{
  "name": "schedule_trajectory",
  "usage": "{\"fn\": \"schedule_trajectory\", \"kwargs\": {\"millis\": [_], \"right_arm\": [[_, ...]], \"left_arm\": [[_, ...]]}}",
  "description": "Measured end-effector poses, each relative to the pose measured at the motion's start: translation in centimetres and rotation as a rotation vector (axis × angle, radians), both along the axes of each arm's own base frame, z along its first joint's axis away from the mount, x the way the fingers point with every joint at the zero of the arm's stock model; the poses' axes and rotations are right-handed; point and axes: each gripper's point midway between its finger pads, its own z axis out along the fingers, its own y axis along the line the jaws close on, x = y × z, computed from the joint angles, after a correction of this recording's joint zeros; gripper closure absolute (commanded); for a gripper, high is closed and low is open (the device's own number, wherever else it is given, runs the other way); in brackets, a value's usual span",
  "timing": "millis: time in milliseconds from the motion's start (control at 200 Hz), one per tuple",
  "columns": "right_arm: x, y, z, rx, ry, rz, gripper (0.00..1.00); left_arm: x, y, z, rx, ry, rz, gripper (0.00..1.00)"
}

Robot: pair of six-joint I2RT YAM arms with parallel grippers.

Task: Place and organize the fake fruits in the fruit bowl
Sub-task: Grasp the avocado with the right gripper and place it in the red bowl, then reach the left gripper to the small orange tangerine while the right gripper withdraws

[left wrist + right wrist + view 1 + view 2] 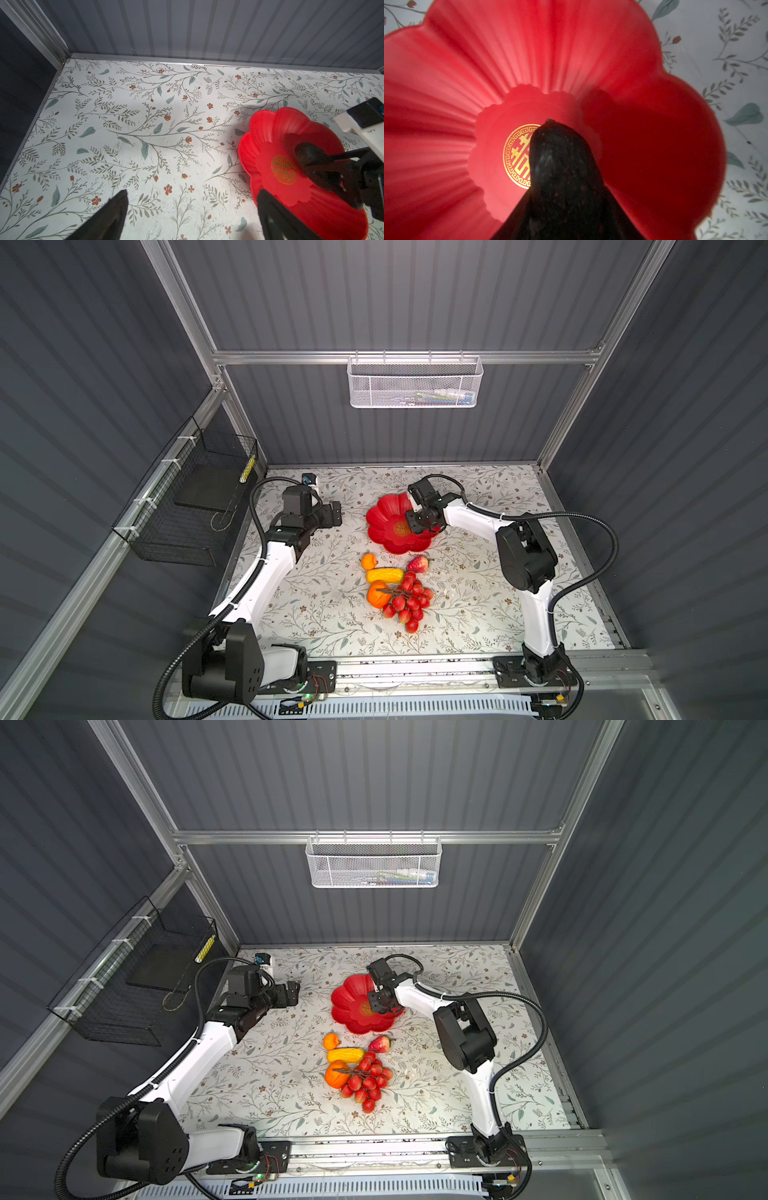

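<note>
right gripper [417, 524] is clamped on the avocado [562, 166], low over the middle of the bowl [384, 510], the avocado's tip just beside the gold emblem [517, 155]. it looks close enough to the floor, so open slowly and lift straight up or it may roll. i'd release off-centre, toward the rim, to leave room. left gripper [193, 209] hangs wide open beside the bowl, empty. grapes [405, 599], strawberry [417, 563] and the others lie outside the bowl, on its arm-base side.
</note>
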Motion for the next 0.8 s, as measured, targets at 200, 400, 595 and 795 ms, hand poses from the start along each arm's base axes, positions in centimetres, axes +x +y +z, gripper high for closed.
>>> {"fn": "schedule_trajectory", "kwargs": {"millis": [200,400,595,795], "right_arm": [[0.3,0.1,-0.2,-0.003,0.0,-0.006,0.36],[0.7,-0.2,3.2,0.022,-0.063,-0.021,0.21],[-1.2,-2.4,12.7,0.168,-0.259,-0.069,0.01],[-4.9,-6.8,16.3,0.3,-0.385,-0.142,0.01]], "left_arm": [[0.0,-0.1,0.0,-0.004,0.003,-0.002,0.03],[0.0,-0.4,0.0,-0.024,0.013,-0.01,0.04],[0.1,-1.9,-1.3,-0.045,0.086,-0.055,0.09],[-2.0,-5.1,-3.3,-0.083,0.208,-0.145,0.15]]}}
